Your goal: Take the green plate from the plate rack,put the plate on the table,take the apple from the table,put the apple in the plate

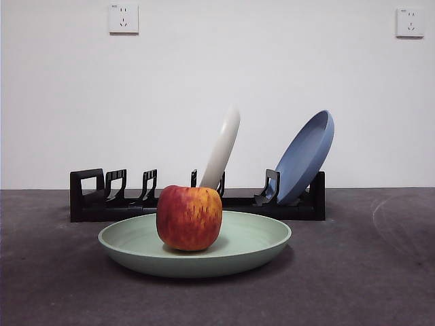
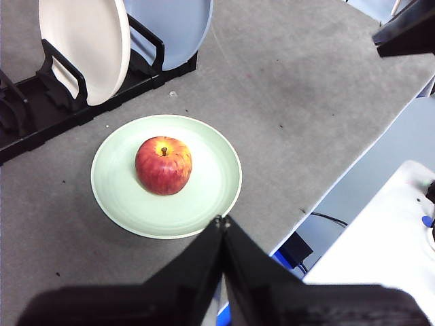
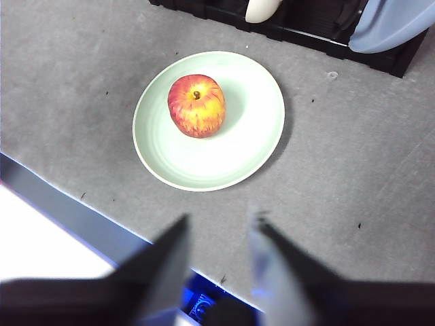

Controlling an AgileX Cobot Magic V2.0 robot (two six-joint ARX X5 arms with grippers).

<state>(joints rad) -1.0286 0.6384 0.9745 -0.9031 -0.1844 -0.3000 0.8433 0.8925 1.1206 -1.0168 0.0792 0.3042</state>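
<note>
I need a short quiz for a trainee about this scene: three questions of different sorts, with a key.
1. True or false: the red, yellow-streaked apple lies on the bare dark grey table.
2. Which plates stand in the long black plastic rack? A) cream-white plate and blue plate B) green and blue C) none
3. Fill in: the left pincer is ___, the right pincer is open.

Key: 1 false, it lies in the round pale green plate; 2 A; 3 shut.

Left gripper [image 2: 223, 221]: my two black jaws are pressed together at their tips, holding nothing, raised high above the table.
Right gripper [image 3: 219, 227]: my jaws stand parted with a gap between them, empty, also raised high.
</note>
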